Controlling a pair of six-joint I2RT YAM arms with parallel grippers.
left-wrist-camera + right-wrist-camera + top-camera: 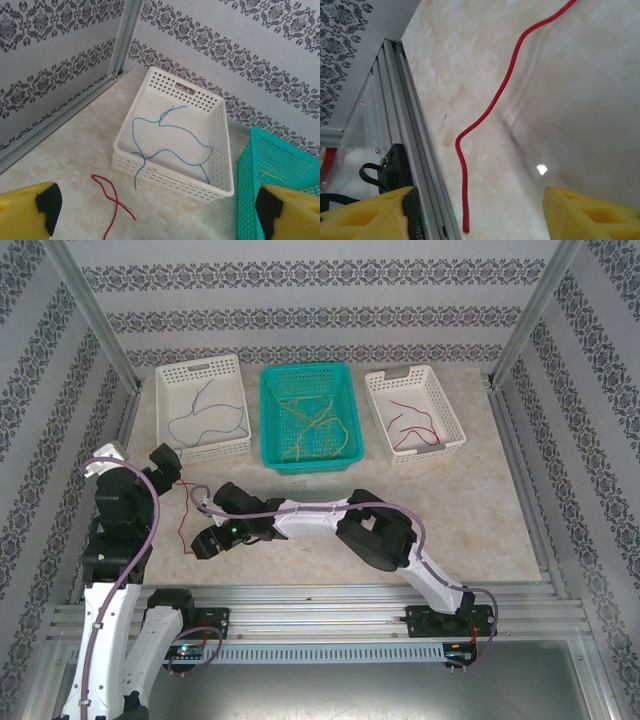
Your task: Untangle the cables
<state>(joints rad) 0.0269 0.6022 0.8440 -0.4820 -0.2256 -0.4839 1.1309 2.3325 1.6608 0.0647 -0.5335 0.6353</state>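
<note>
Cables, sorted by colour: you see the blue cable (170, 135) in the left white basket (220, 155), yellow cables (315, 425) in the teal basket (268, 410), and one red cable (412, 426) in the right white basket (448, 412). A second red cable (490, 105) lies loose on the table (570, 75). Your left gripper (155, 210) stands spread wide and empty. Your right gripper (480, 215) is partly spread over that cable's end, clasping nothing.

left arm (122, 515): folded upright, near-left of teal basket (310, 369) | left gripper (163, 462): jaws wide apart, empty | right arm (310, 518): stretched leftward, nearer than basket | right gripper (205, 540): jaws apart, empty
</note>
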